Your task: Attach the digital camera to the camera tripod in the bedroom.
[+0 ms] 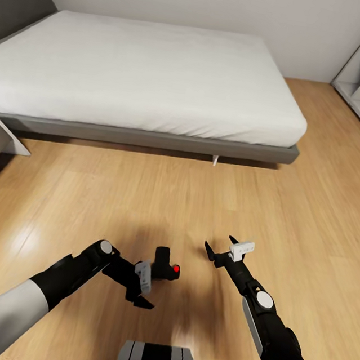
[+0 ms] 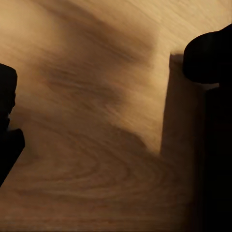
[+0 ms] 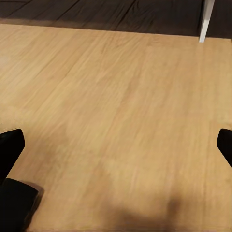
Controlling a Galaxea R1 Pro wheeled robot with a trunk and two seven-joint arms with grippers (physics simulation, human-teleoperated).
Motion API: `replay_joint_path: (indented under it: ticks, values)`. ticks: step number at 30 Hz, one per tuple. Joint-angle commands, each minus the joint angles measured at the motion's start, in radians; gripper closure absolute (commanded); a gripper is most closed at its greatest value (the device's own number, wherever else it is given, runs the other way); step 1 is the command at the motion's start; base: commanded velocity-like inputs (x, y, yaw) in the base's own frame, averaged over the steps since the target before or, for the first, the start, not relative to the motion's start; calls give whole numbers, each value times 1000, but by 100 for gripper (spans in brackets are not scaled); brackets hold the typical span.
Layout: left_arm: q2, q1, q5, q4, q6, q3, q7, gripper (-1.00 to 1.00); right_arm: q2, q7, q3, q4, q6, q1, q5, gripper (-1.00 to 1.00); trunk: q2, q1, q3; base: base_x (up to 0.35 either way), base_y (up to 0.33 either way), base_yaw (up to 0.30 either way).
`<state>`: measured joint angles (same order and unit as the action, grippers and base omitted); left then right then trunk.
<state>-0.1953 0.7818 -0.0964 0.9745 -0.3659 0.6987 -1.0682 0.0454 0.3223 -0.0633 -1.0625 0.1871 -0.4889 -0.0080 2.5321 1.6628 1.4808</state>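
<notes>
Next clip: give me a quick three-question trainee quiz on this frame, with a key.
1. True or false: the right gripper has something between its fingers.
2. What stands straight ahead of the robot across the wood floor? A) the bed B) a desk C) a wardrobe
3. Fill in: the digital camera, red button showing, sits right beside the ___ gripper.

Key: 1 false, only floor shows between the parted fingers; 2 A; 3 left.

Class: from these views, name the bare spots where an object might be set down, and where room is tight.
Free: the mattress top; the wood floor between the bed frame and both grippers. Tight: around the left gripper, beside the digital camera.
</notes>
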Motion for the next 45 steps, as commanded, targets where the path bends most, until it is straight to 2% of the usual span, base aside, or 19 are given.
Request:
replay_joint_path:
  ticks: [1, 6, 10, 11, 16, 20, 21, 23, 25, 29, 35, 39, 45]
  values:
    - [-3, 1, -1, 1, -9, 4, -3, -100, 1, 1, -1, 1, 3, 0, -1, -100, 1, 0, 5, 0, 0, 0]
    - [-16, 1, -1, 1, -9, 8, -4, -100, 1, 1, -1, 3, 4, 0, -1, -100, 2, 2, 24, 0, 0, 0]
    - [-44, 1, 0, 1, -8, 5, -5, -100, 1, 1, -1, 4, 4, 0, -1, -100, 3, 4, 39, 0, 0, 0]
    - [-44, 1, 0, 1, -8, 5, -5, -100, 1, 1, -1, 4, 4, 0, -1, -100, 3, 5, 43, 0, 0, 0]
    - [-79, 1, 0, 7, -6, -22, -8, -100, 1, 1, -1, 4, 5, 0, -1, -100, 4, 7, 63, 0, 0, 0]
    - [-98, 1, 0, 28, -8, -86, -12, -100, 1, 1, -1, 5, 5, 0, -1, -100, 5, 9, 78, 0, 0, 0]
    - [-98, 1, 0, 28, -8, -86, -12, -100, 1, 1, -1, 5, 5, 0, -1, -100, 5, 9, 82, 0, 0, 0]
    - [-110, 1, 1, 47, -9, -136, -25, -100, 1, 1, -1, 5, 5, 0, -1, -100, 6, 10, 90, 0, 0, 0]
    - [-134, 1, 2, 75, -9, -224, -75, -100, 1, 1, -1, 5, 5, 0, -1, -100, 6, 11, 97, 0, 0, 0]
    - [-150, 1, 5, 92, -10, -304, -169, -100, 1, 1, -1, 6, 5, 0, -1, -100, 7, 13, 113, 0, 0, 0]
    - [-155, 1, 7, 117, -9, -421, -312, -100, 1, 1, -1, 6, 5, 0, -1, -100, 8, 16, 136, 0, 0, 0]
    - [-154, 1, 7, 124, -9, -464, -354, -100, 1, 1, -1, 6, 5, 0, -1, -100, 9, 17, 152, 0, 0, 0]
    - [-150, 1, 7, 127, -9, -487, -375, -100, 1, 1, -1, 6, 5, 0, -1, -100, 11, 20, 175, 0, 0, 0]
